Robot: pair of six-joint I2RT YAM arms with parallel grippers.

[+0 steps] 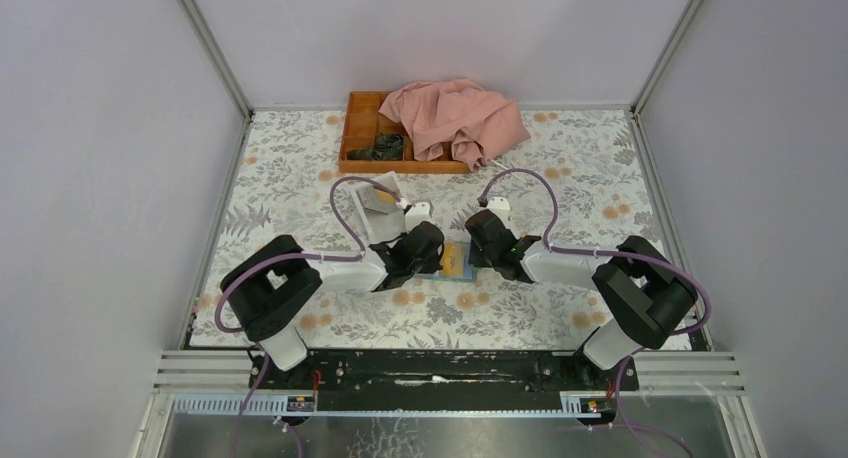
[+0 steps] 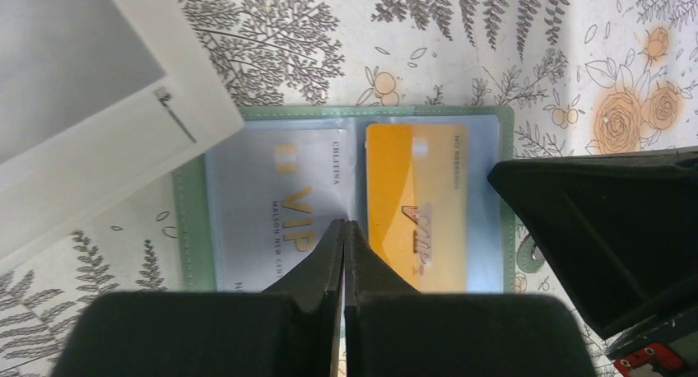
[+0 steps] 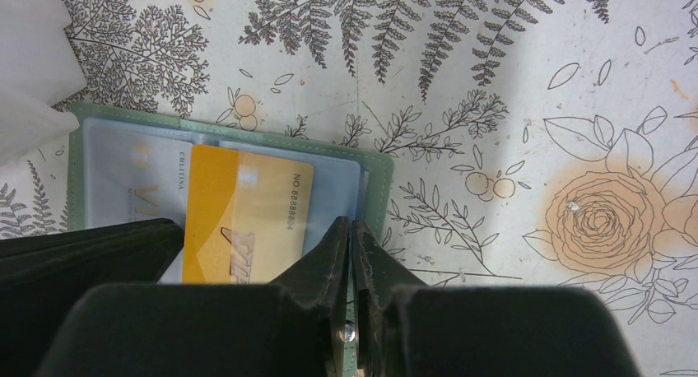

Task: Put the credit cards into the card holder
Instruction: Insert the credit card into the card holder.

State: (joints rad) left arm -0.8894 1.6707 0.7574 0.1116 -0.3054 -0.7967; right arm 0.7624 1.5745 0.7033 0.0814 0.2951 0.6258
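Observation:
The card holder point(image 2: 428, 112) lies open on the flowered cloth, grey-green rim up. A greyish VIP credit card point(image 2: 280, 188) lies on its left half and an orange one point(image 2: 416, 179) on its right half. The orange card's right part looks paler, as if under a clear sleeve. My left gripper point(image 2: 344, 223) is shut with nothing between its fingers, tips over the holder's middle fold. My right gripper point(image 3: 352, 222) is shut on the holder's right edge point(image 3: 374, 188), and green rim shows between its fingers. From above, both grippers meet over the holder point(image 1: 455, 263).
A white open-topped box point(image 2: 99, 97) lies against the holder's far left corner. An orange wooden tray point(image 1: 362, 128) stands at the back, with a pink cloth point(image 1: 455, 118) heaped over its right part. The right gripper's black body point(image 2: 601, 229) stands close on the right in the left wrist view.

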